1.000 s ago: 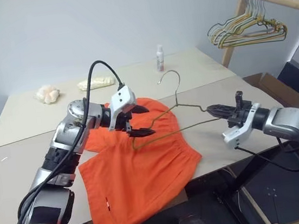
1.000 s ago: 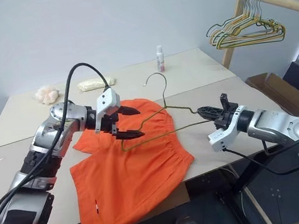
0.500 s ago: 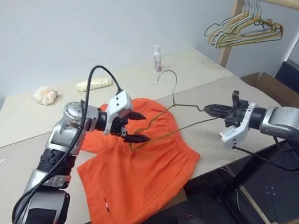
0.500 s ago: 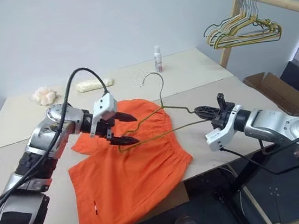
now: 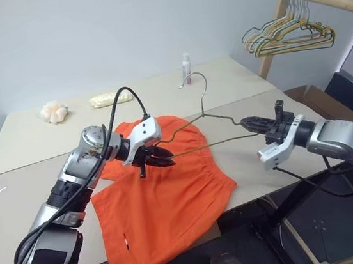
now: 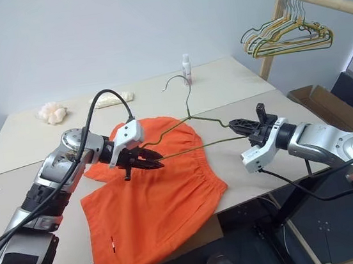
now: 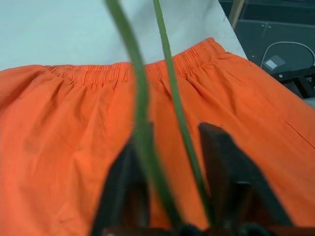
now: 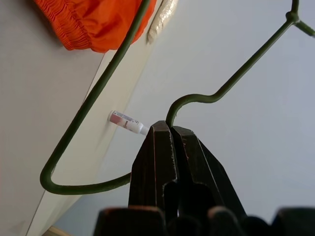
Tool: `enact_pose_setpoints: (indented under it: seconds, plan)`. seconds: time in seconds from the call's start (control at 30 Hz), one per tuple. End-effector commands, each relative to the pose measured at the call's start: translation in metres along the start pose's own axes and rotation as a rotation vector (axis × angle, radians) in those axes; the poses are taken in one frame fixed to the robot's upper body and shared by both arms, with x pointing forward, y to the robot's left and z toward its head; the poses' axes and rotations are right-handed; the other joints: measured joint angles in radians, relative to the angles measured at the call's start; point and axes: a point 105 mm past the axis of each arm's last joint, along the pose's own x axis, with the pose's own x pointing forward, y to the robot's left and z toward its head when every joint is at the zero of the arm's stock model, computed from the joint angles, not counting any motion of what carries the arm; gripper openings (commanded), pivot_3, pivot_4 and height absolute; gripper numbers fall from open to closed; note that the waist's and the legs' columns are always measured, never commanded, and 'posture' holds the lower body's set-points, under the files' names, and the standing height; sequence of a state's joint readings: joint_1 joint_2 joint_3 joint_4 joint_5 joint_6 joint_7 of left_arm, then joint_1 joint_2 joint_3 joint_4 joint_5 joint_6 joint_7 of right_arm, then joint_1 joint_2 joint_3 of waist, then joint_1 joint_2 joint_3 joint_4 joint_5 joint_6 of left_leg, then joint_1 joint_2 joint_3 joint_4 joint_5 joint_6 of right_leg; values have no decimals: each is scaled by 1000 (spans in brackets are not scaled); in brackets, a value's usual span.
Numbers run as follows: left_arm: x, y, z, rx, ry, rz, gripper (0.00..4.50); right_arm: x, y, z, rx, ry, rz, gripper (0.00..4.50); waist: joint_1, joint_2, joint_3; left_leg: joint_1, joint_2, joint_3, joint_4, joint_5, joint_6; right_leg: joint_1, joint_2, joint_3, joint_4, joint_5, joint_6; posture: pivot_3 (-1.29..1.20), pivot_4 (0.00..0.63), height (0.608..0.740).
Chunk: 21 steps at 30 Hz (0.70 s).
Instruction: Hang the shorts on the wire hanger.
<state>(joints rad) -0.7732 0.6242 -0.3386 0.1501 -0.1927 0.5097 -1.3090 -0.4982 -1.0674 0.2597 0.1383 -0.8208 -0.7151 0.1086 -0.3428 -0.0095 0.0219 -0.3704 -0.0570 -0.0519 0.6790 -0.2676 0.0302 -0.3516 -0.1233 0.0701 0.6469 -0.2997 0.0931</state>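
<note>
I see one shorts [image 5: 165,198] on the table [image 5: 22,189], one hanger [image 5: 212,131]; right hand [image 5: 247,123] still clamped on it, left hand [image 5: 161,160] now closing on its other corner.

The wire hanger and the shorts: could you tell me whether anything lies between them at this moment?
Nothing visible does. The wire hanger is held above the shorts, its left end at the left gripper, its right end pinched by the right gripper. Only open air separates wire and fabric on the table.

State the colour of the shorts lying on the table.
Bright orange, plain with no pattern. The shorts show best in the left wrist view.
</note>
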Motion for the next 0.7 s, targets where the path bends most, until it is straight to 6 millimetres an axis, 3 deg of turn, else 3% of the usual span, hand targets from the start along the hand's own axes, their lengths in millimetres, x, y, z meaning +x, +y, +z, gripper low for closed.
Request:
enact_pose_setpoints:
  seconds: [0.03, 0.13, 0.27, 0.43, 0.6, 0.7]
  plan:
    - [-6, 7, 13, 23, -27, 46, 30, -2, -24, -9, -39, 30, -70, 0, 0, 0, 0, 0, 0, 0, 0, 0, 0, 0, 0, 0, 0, 0, 0, -309, 0, 740]
    - [-6, 11, 14, 13, -28, 74, 30, -2, -25, -2, -12, -6, -71, 0, -1, 0, 0, 0, 0, 0, 0, 0, 0, 0, 0, 0, 0, 0, 0, -311, 0, 740]
    - [-7, 14, 16, 10, -41, 95, 0, -7, -22, 14, 103, -109, -32, 1072, -1, 0, 0, 0, 0, 0, 0, 0, 0, 0, 0, 0, 0, 0, 0, -312, 0, 740]
    - [-10, 16, 14, 32, -37, 125, 0, -19, -27, 23, 318, -194, 7, 2792, -2, 0, 0, 0, 0, 0, 0, 0, 0, 1, 0, -1, -1, 0, 0, -301, 0, 740]
    - [-13, 15, 13, 82, -26, 140, 0, -22, -45, 10, 833, -167, 85, 4472, -3, 0, 0, 0, 1, 0, 0, 0, 0, 2, 0, -1, -1, 0, 0, -284, 0, 740]
    - [-13, 15, 14, 100, -27, 144, 0, -21, -49, 4, 1030, -147, 200, 4472, 2, 0, 0, 0, 2, -1, 0, 0, 0, 2, 0, -1, -1, 0, 0, -275, 0, 740]
